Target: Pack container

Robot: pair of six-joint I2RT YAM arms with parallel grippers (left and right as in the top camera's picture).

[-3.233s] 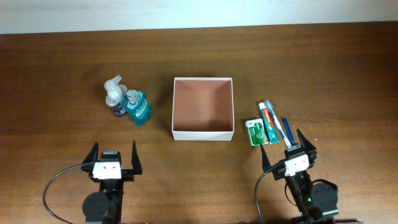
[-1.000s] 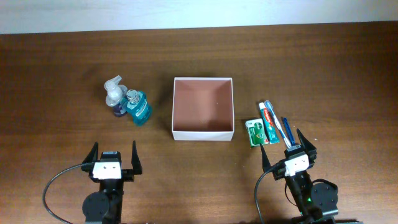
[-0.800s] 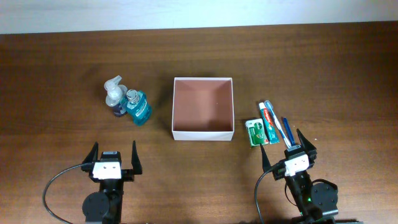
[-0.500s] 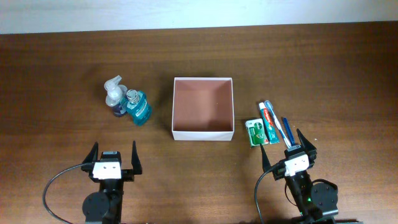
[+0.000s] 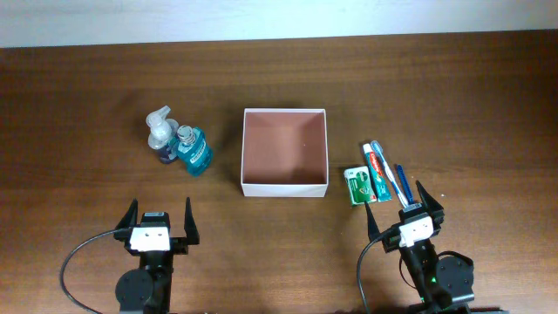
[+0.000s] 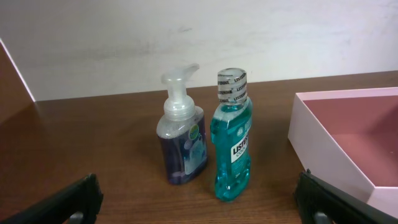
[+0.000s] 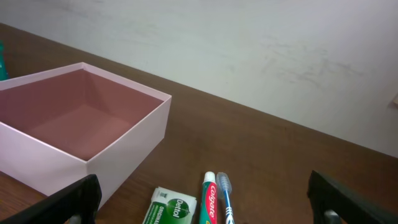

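Your left gripper (image 5: 160,207) waits at the near edge of the dark wood-grain tabletop (image 5: 87,87), jaws spread wide and holding nothing. It is lined up with the two bottles ahead, which seem set within its reach. A foaming soap pump bottle (image 6: 182,134) of clear plastic with purple liquid and a white nozzle stands upright. It touches or nearly touches a Listerine mouthwash bottle (image 6: 233,143), a flat-sided teal bottle with a ribbed clear cap. Both look smooth, rigid and tall, so you could likely grip them across the body.

The container (image 5: 284,186) sits at the middle of the tabletop between the two groups and well apart from both grippers. It is square and shallow with thin white walls. Its matte pinkish-brown inside holds nothing, so the packing appears not yet begun.

To its right, four flat items lie side by side, just beside each other. They are a green-and-white Dettol soap box (image 5: 357,186), a red-and-white Colgate toothpaste tube (image 5: 377,173), a blue-and-white toothbrush and a slim dark blue item. They lie low on the wood and probably call for a pinch from above. Your right gripper (image 5: 399,209) waits just in front of them, jaws fully spread and holding nothing.
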